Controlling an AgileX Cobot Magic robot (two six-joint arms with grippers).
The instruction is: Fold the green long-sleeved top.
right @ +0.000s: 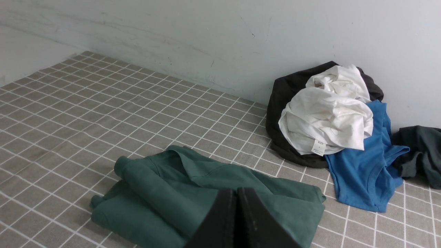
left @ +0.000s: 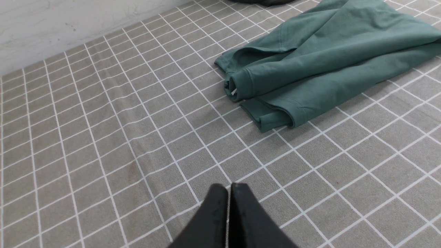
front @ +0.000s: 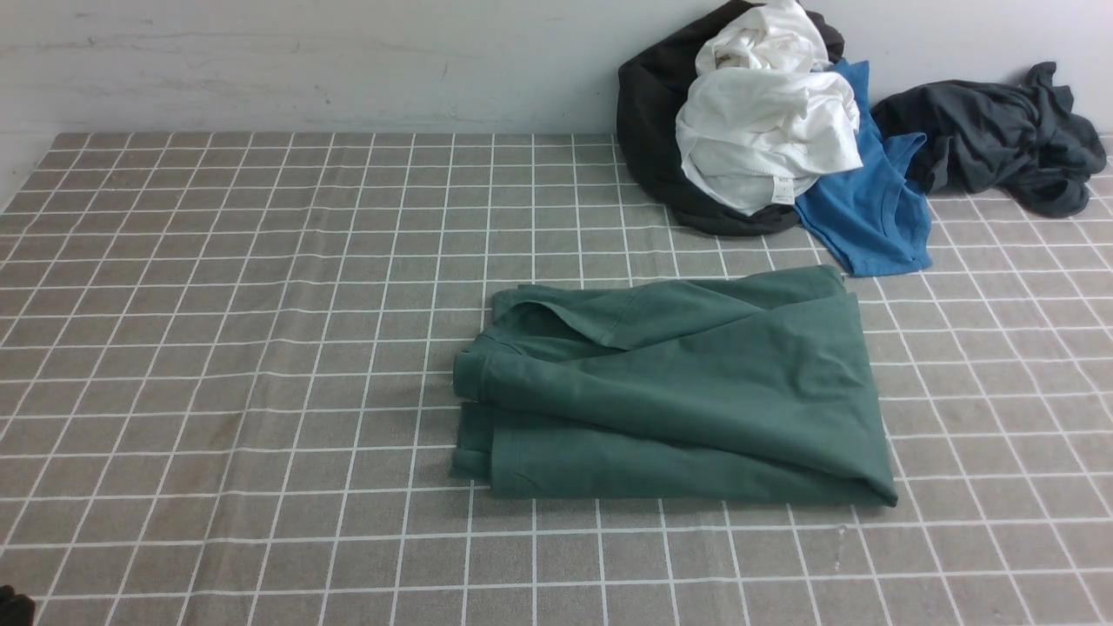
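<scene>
Left gripper (left: 229, 187) and right gripper (right: 237, 193): both closed, empty, above grey white-gridded tablecloth (front: 217, 391).
Folded dark green cotton long-sleeved top (front: 687, 391) lies crosswise, cuffs leftward; pale wall (front: 304, 61) behind.

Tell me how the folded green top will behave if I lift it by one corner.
The green top looks soft and creased, so it would likely droop. Its loosely stacked layers and rolled cuffs would probably slide apart, undoing the fold.

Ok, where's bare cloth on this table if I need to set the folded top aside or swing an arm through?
Free: the whole stretch to the robot's left of the green long-sleeved top, back to the wall, and the near strip in front of it. Crowded: the far right corner, where the white garment, black garment, blue shirt and dark grey garment pile against the wall.
</scene>
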